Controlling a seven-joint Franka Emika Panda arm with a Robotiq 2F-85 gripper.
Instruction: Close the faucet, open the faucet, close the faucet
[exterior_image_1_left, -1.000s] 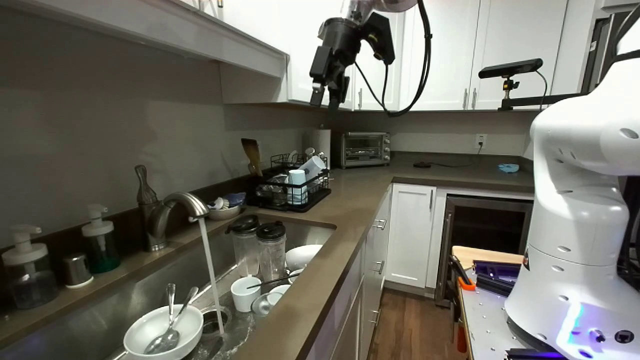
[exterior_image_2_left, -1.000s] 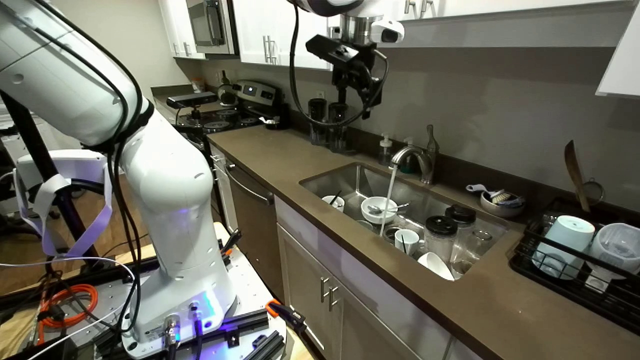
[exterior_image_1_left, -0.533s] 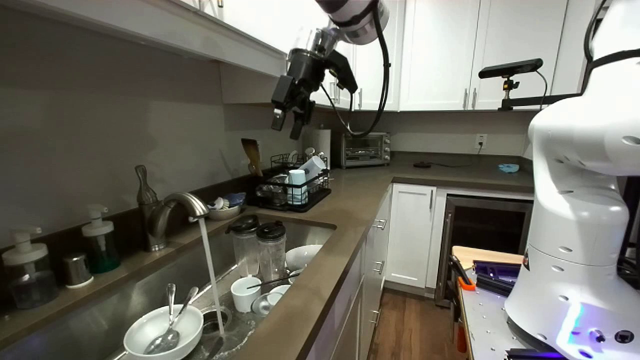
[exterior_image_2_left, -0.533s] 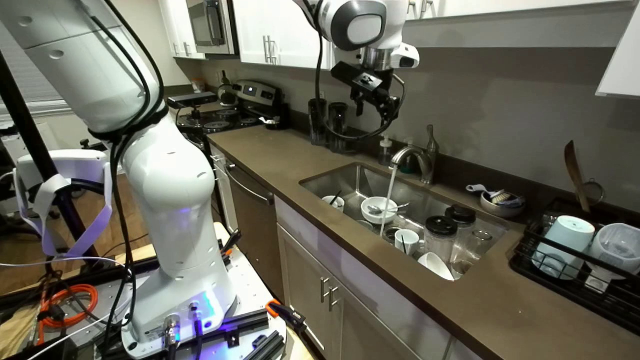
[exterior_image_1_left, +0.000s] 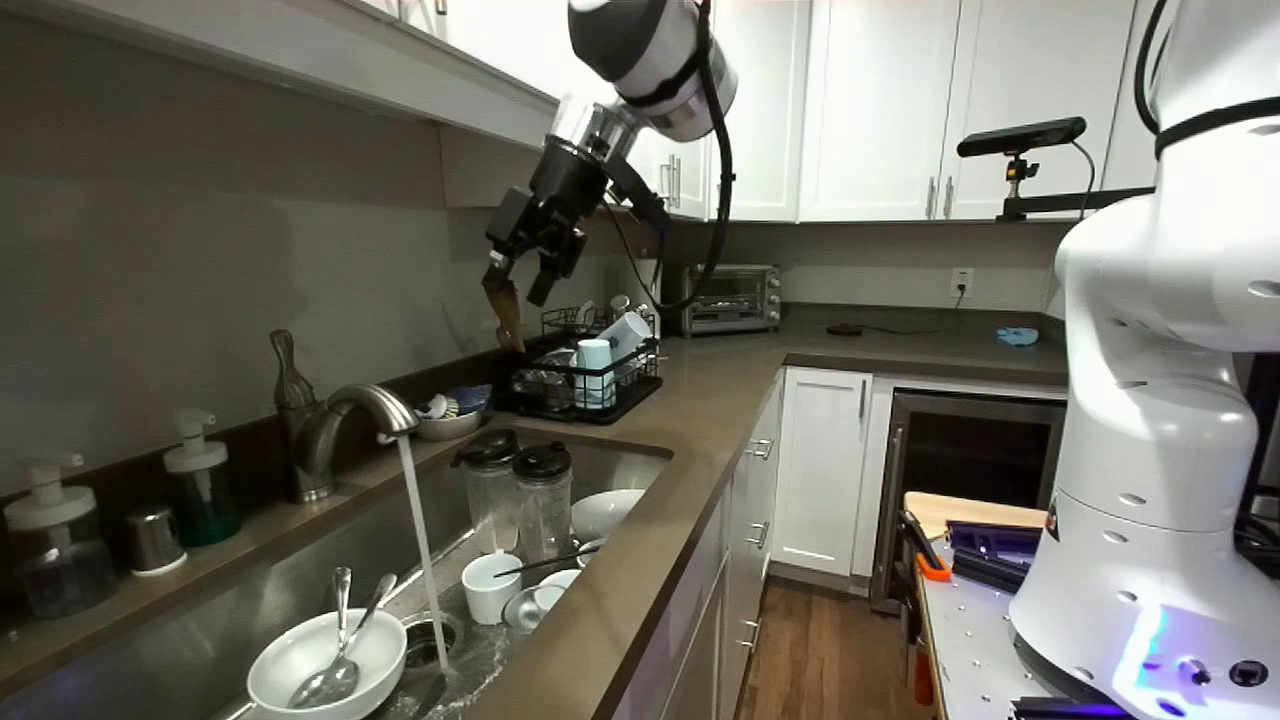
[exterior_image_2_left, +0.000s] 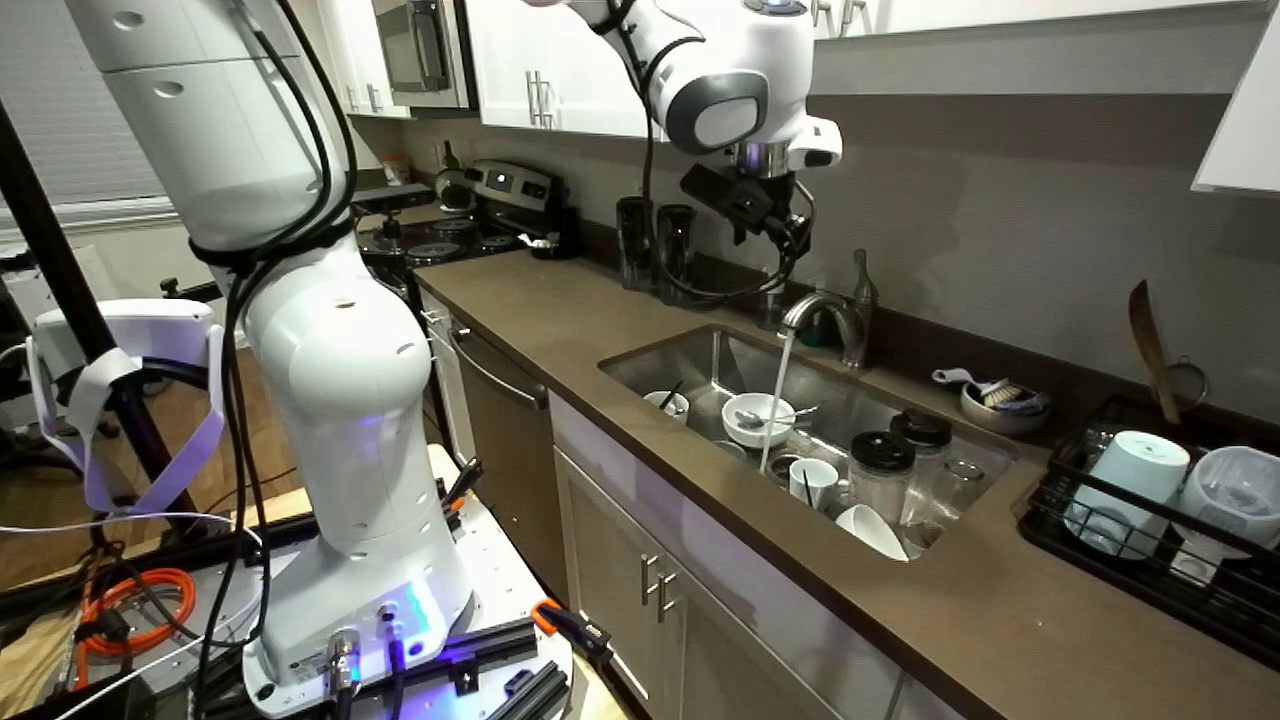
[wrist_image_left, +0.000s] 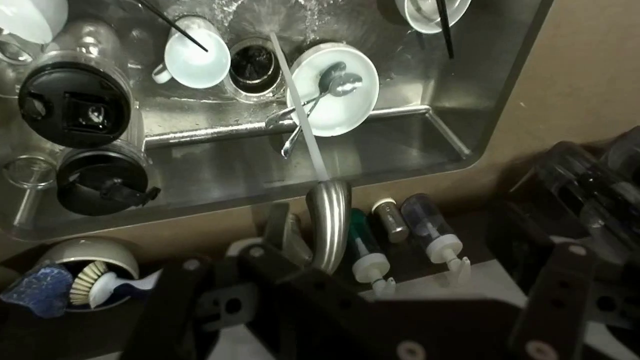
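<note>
Lower and nearer to the faucet (exterior_image_1_left: 318, 445) than half a second ago, the gripper (exterior_image_1_left: 517, 282) now hangs above the faucet's height and apart from it, the arm (exterior_image_2_left: 720, 105) having shifted along with it. Its two fingers (exterior_image_1_left: 546, 281) stand spread, with a clear gap between them. The faucet is at the back edge of the sink (wrist_image_left: 400, 150), its spout (wrist_image_left: 330, 215) arching out over it and its handle (exterior_image_1_left: 288, 370) rising above the base. Out of the faucet runs a thin stream (exterior_image_1_left: 421, 540), just as before, landing close beside the drain (wrist_image_left: 253, 65). Below the faucet, near the stream, sits a white bowl (wrist_image_left: 352, 112) with two crossed spoons (wrist_image_left: 346, 84) in it; on the far side of the drain from that bowl stands a mug (wrist_image_left: 195, 72), a dark stick (wrist_image_left: 175, 26) reaching over its mouth. Two black-lidded jars (exterior_image_1_left: 545, 510) stand in the sink to one side of the faucet. On that same side, along the counter (exterior_image_2_left: 545, 320), come a small bowl (wrist_image_left: 95, 252) with a brush (wrist_image_left: 105, 287) and, farther from the faucet, a dish rack (exterior_image_1_left: 630, 402) holding cups (exterior_image_2_left: 1140, 470). On the faucet's opposite side are a green soap bottle (wrist_image_left: 361, 235), just beside it, then a small tin (wrist_image_left: 392, 222) and a second soap bottle (wrist_image_left: 425, 220).
</note>
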